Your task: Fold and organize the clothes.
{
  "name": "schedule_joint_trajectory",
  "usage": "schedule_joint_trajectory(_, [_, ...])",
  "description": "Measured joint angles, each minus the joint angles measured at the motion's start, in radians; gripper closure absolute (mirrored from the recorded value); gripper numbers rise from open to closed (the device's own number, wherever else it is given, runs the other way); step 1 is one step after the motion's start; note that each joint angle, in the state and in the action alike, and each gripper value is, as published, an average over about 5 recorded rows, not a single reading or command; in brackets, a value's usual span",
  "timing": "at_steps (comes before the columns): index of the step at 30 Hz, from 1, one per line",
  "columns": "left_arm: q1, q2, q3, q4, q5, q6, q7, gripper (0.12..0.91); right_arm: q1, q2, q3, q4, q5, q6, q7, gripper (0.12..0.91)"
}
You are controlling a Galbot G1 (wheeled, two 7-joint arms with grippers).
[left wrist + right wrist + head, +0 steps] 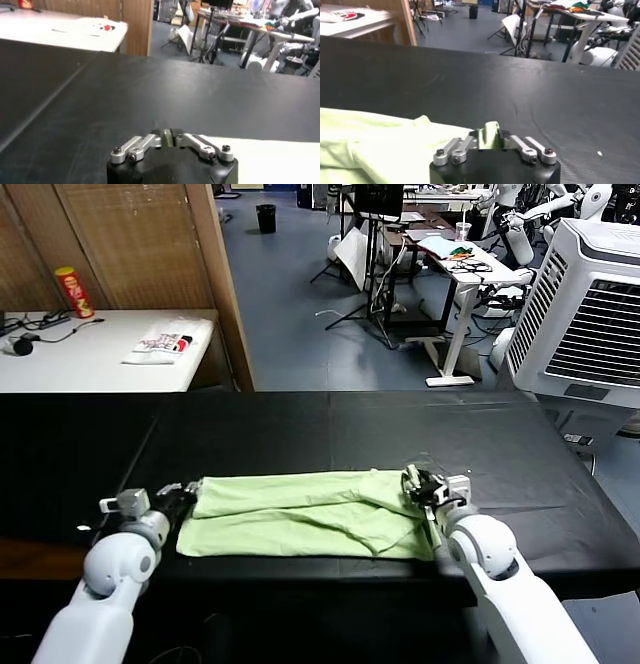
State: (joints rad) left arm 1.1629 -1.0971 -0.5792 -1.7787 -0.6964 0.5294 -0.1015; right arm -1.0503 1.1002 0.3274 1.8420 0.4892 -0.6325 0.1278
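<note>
- I see the T-shirt (305, 514) lying on the black bench (520, 444), near the front edge, folded into a long flat band running left to right, with creases and an overlapping flap toward its right end.
- My left tool (183, 496) sits at the shirt's left end, low over the bench. In the left wrist view the tool (169, 137) has a thin strip of pale cloth between its linkages; I cannot tell whether its jaws are apart or together.
- My right tool (418, 484) sits at the shirt's right end. In the right wrist view the tool (491, 136) has a peak of green cloth (380, 150) standing up between its linkages; I cannot tell whether it is clamped or released.
- Behind the bench, to the left, a white table (90, 359) carries a white packet (165, 344) with red print and a red can (74, 292).
- To the right rear stands a white louvred unit (590, 314).
</note>
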Motion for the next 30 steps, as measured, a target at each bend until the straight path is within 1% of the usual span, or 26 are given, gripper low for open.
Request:
schedule_joint_trajectory(1, [0.006, 0.002, -0.008, -0.005, -0.016, 0.001, -0.001, 0.432, -0.010, -0.002, 0.006, 0.014, 0.004, -0.002, 0.000, 0.239])
schedule_joint_trajectory(2, [0.012, 0.003, -0.016, -0.011, -0.028, 0.002, -0.002, 0.382, -0.020, -0.003, 0.012, 0.028, 0.007, -0.004, 0.000, 0.233])
schedule_joint_trajectory(4, [0.032, 0.000, -0.033, -0.027, -0.044, 0.002, -0.004, 0.295, -0.042, -0.005, 0.025, 0.057, 0.013, -0.007, 0.000, 0.229])
schedule_joint_trajectory(5, [0.044, -0.004, -0.041, -0.038, -0.047, 0.002, -0.004, 0.267, -0.052, -0.006, 0.031, 0.071, 0.017, -0.007, 0.000, 0.228])
schedule_joint_trajectory(8, [0.092, -0.025, -0.059, -0.079, -0.038, -0.002, -0.004, 0.237, -0.077, -0.007, 0.046, 0.107, 0.026, -0.008, 0.000, 0.227])
schedule_joint_trajectory(13, [0.176, -0.078, -0.065, -0.142, -0.006, -0.014, -0.003, 0.232, -0.100, -0.009, 0.059, 0.142, 0.030, -0.008, -0.001, 0.227])
schedule_joint_trajectory(20, [0.241, -0.138, -0.067, -0.157, 0.031, -0.036, -0.001, 0.234, -0.111, -0.011, 0.065, 0.158, 0.030, -0.005, -0.002, 0.227])
schedule_joint_trajectory(22, [0.249, -0.148, -0.069, -0.158, 0.036, -0.038, -0.002, 0.261, -0.110, -0.011, 0.065, 0.159, 0.030, -0.004, -0.002, 0.227])
schedule_joint_trajectory(23, [0.252, -0.154, -0.069, -0.158, 0.037, -0.039, -0.003, 0.292, -0.110, -0.011, 0.065, 0.159, 0.030, -0.003, -0.002, 0.227])
schedule_joint_trajectory(26, [0.258, -0.168, -0.070, -0.162, 0.044, -0.041, -0.003, 0.433, -0.110, -0.010, 0.065, 0.160, 0.027, 0.000, -0.003, 0.227])
schedule_joint_trajectory(27, [0.259, -0.173, -0.070, -0.163, 0.047, -0.041, -0.003, 0.500, -0.110, -0.009, 0.065, 0.160, 0.026, 0.001, -0.003, 0.227])
schedule_joint_trajectory(29, [0.260, -0.180, -0.067, -0.167, 0.060, -0.041, -0.002, 0.600, -0.110, -0.007, 0.066, 0.160, 0.023, 0.003, -0.004, 0.227])
schedule_joint_trajectory(30, [0.259, -0.182, -0.065, -0.168, 0.069, -0.041, -0.002, 0.667, -0.111, -0.007, 0.066, 0.160, 0.022, 0.004, -0.005, 0.227])
